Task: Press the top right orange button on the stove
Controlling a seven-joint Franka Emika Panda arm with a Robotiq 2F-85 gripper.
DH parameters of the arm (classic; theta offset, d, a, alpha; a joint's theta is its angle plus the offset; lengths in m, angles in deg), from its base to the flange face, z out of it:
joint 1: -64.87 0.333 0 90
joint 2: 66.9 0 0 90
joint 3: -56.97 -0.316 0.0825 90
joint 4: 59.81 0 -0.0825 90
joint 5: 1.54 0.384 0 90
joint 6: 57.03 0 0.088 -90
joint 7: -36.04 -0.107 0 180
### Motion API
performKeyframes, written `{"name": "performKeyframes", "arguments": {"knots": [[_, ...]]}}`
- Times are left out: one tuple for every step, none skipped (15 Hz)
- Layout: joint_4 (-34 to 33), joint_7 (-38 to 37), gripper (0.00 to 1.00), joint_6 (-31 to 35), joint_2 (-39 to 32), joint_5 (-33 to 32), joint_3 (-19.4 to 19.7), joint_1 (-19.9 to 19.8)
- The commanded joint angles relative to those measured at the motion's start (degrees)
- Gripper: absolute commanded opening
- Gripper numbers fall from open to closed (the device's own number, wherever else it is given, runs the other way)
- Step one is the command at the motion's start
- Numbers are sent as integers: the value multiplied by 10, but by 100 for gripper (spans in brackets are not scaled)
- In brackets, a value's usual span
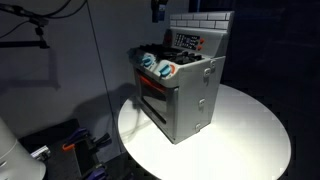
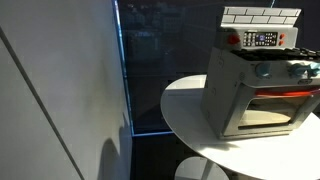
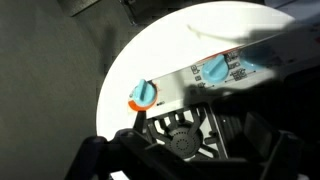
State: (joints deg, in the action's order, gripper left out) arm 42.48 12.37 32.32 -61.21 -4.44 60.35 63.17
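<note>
Orange button (image 2: 283,40), top right of toy stove (image 1: 185,95): not yet pressed | gripper (image 3: 190,160) above burner grate (image 3: 185,135), fingers look spread, empty | my approach and press remain.

A grey toy stove (image 1: 185,95) is seen standing upright on a round white table (image 1: 250,130) in both exterior views. A white brick-patterned back panel (image 2: 260,15) is set along its top, with a control strip (image 2: 262,39) beneath it. Small orange buttons (image 2: 233,39) are set at the ends of that strip. Blue knobs (image 3: 143,94), one with an orange mark around it, are fitted along the front edge, beside a dark burner grate (image 3: 185,135).
</note>
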Motion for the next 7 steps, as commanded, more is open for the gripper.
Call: {"name": "performKeyframes", "arguments": {"knots": [[-14,55,100,-50,26,7,-2,-7],[-14,63,100,-53,29,6,-1,-8],[-14,71,100,-59,31,7,-1,-9],[-5,46,100,-42,27,1,-6,-8],[-5,52,100,-45,30,1,-6,-9],[-5,55,100,-46,31,1,-6,-9],[-5,57,100,-46,31,1,-6,-9]]}}
